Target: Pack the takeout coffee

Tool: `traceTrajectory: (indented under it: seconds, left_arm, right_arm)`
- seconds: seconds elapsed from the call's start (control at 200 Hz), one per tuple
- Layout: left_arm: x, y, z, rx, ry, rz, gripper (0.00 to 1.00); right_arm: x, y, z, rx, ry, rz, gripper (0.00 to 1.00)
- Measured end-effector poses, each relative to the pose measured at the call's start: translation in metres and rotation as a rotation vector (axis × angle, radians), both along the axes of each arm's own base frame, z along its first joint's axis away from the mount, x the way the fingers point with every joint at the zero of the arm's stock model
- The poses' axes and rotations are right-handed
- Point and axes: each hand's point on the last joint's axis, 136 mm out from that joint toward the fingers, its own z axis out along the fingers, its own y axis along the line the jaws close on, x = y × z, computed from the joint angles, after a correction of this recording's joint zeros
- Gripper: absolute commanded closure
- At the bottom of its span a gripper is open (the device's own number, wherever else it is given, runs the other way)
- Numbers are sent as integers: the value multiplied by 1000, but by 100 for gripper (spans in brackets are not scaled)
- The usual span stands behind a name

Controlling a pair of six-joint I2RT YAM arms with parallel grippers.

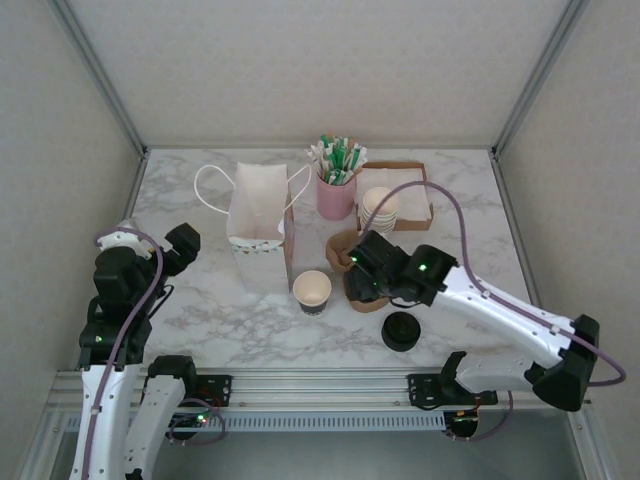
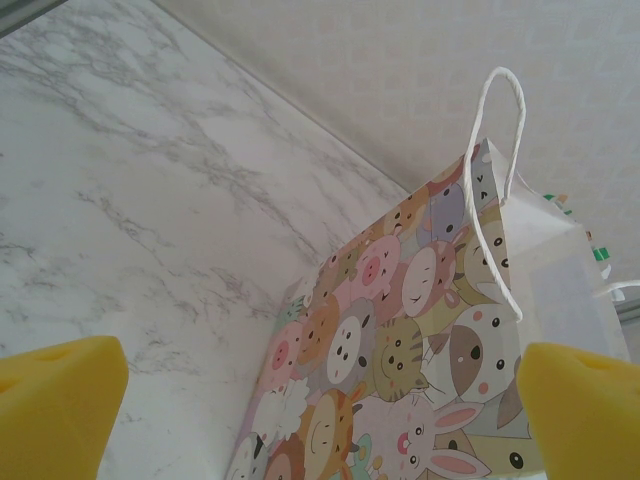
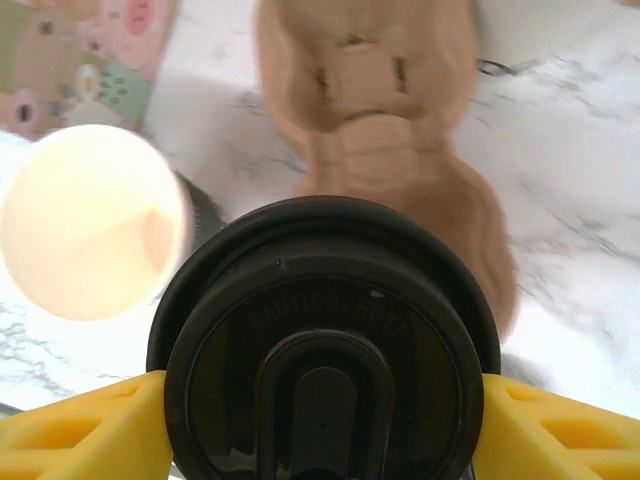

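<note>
The takeout coffee's small cream paper cup (image 1: pixel 312 290) (image 3: pixel 90 220) stands open-topped on the marble, just in front of the white paper bag (image 1: pixel 260 215). My right gripper (image 1: pixel 358 262) (image 3: pixel 320 425) is shut on a round black lid (image 3: pixel 320 300), held by its rim between the yellow pads, just right of the cup and above a brown cardboard carrier (image 3: pixel 380 120). My left gripper (image 1: pixel 185 245) (image 2: pixel 320 420) hangs wide open with nothing in it, left of the bag, facing its animal-print side (image 2: pixel 420 330).
A stack of bare black lids (image 1: pixel 400 331) sits near the front right. Behind stand a stack of lidless cups (image 1: pixel 380 208), in front of a cardboard tray (image 1: pixel 415 190), and a pink cup of stirrers (image 1: pixel 336 190). The brown carrier (image 1: pixel 343 245) lies under my right wrist.
</note>
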Motion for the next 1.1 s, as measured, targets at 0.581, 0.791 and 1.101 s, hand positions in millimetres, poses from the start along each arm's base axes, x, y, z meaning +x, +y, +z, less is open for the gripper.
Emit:
traceTrajectory:
  seconds: [0.581,0.791,1.101]
  left_arm:
    - [0,0,0,0,0,0,0]
    - [0,0,0,0,0,0,0]
    - [0,0,0,0,0,0,0]
  right_arm:
    - [9,61,-27,-15,46,146,30]
    - [6,74,-22,18,60,172,30]
    - [0,91,-36,-11,89,208,28]
